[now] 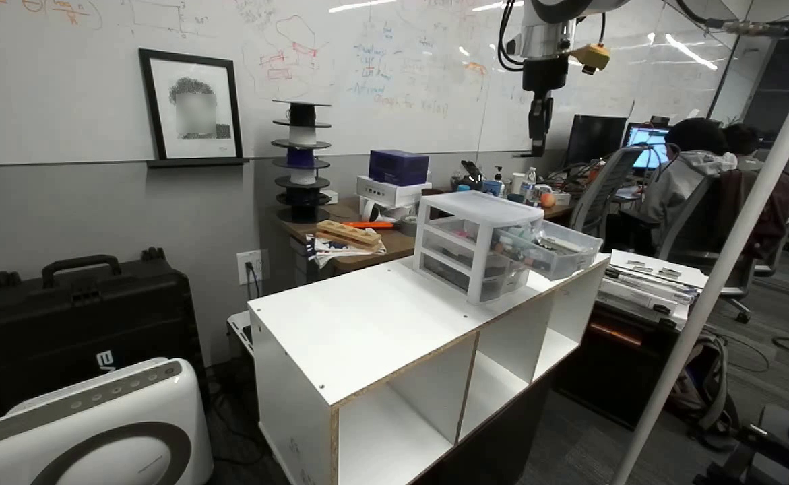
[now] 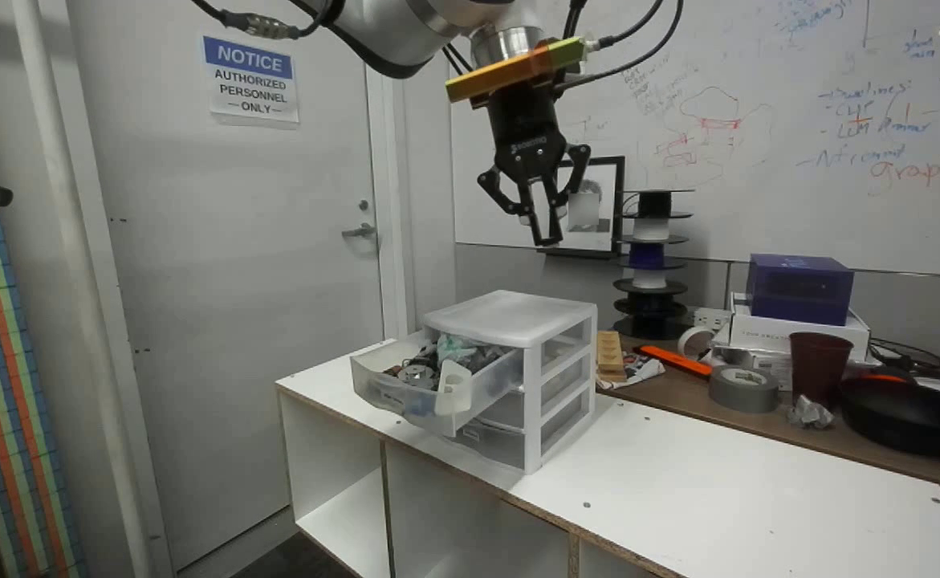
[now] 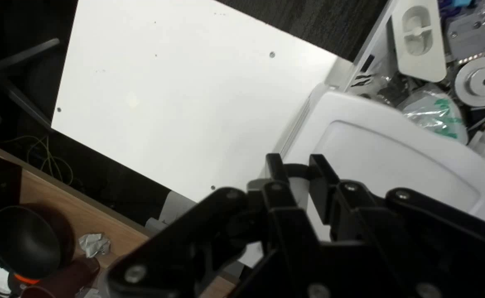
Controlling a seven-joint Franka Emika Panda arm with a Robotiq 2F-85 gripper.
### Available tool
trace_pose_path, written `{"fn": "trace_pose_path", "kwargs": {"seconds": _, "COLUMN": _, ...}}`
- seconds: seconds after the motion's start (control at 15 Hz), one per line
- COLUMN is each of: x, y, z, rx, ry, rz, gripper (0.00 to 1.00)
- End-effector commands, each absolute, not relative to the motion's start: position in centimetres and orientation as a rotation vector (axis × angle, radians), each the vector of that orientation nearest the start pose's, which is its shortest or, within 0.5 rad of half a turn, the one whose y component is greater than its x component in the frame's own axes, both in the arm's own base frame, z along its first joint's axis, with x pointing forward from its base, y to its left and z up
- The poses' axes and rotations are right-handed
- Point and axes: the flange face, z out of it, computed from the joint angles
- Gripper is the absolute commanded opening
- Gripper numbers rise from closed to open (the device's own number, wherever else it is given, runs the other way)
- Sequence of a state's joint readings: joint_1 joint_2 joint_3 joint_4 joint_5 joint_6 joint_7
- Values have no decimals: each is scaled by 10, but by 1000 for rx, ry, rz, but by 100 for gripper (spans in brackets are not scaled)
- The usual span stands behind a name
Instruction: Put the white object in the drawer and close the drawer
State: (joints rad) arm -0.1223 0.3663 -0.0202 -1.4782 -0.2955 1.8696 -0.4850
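The open drawer (image 2: 396, 393), white object (image 3: 418, 31) inside, juts lower and to one side of our pincer (image 2: 548, 236); it's not clamped.

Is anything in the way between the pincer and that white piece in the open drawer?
Nothing visible. The white plastic piece lies uncovered in the open translucent drawer, and the pincer hangs above the unit's top panel.

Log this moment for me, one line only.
Top drawer: pulled out | white oblong piece: inside drawer | gripper: above drawer unit | closing: not yet done
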Motion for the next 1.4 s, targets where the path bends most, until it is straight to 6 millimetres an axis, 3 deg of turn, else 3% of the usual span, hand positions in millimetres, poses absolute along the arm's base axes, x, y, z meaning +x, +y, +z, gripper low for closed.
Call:
{"fn": "trace_pose_path", "kwargs": {"seconds": 0.0, "x": 613, "y": -88, "z": 474, "rx": -3366, "ry": -760, "rz": 159, "gripper": 9}}
{"fn": "trace_pose_path", "kwargs": {"seconds": 0.53, "x": 509, "y": -32, "z": 438, "rx": -3328, "ry": -924, "rz": 333, "gripper": 9}}
{"fn": "trace_pose_path", "kwargs": {"seconds": 0.87, "x": 431, "y": -2, "z": 401, "rx": -3294, "ry": -927, "rz": 394, "gripper": 9}}
{"fn": "trace_pose_path", "kwargs": {"seconds": 1.33, "x": 332, "y": 20, "z": 360, "rx": -3345, "ry": -607, "rz": -15, "gripper": 8}}
